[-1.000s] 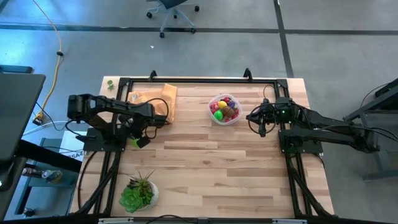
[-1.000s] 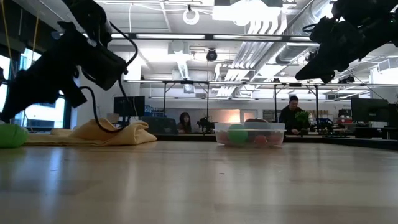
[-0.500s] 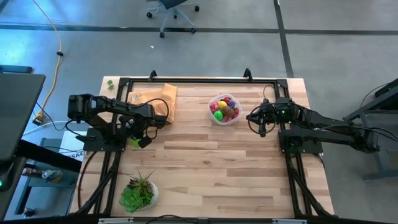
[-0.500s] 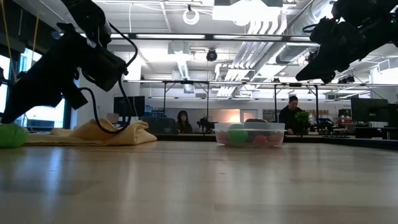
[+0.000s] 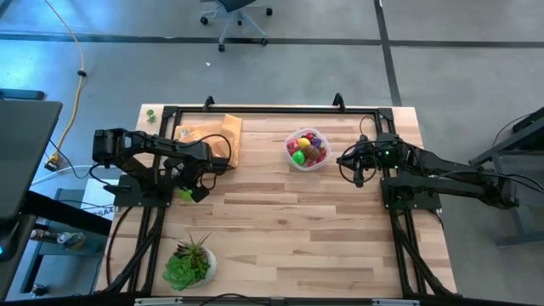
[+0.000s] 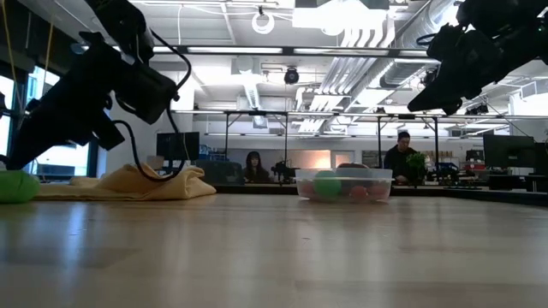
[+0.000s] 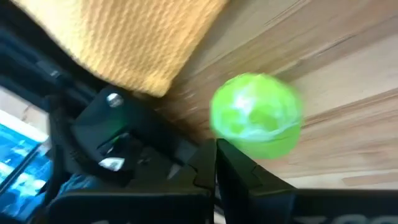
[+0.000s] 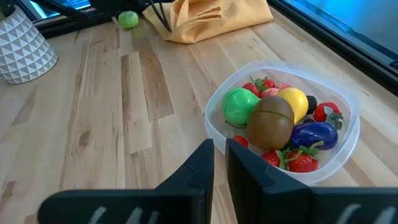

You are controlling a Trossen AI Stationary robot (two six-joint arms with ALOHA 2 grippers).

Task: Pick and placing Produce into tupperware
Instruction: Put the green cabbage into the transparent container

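Tub (image 5: pixel 307 150): clear plastic, rounded corners, upright, mouth facing up; sits at about 1 o'clock from the table (image 5: pixel 289 229) centre. Roughly round from above, no marked long axis.

Contents (image 8: pixel 278 124): toy strawberries, green ball, brown ball, yellow piece, purple eggplant lying with its long axis across the tub.

Loose green ball (image 5: pixel 184 195): on the wood at 9 o'clock, just beside the orange cloth (image 5: pixel 212 136). Round, no direction.

Left gripper (image 7: pixel 216 163): fingers pressed together, empty, tips just beside the ball.

Right gripper (image 5: pixel 358 176): at 3 o'clock of the tub, raised, fingers nearly together, empty.

Potted plant (image 5: pixel 189 264): at 7 o'clock.
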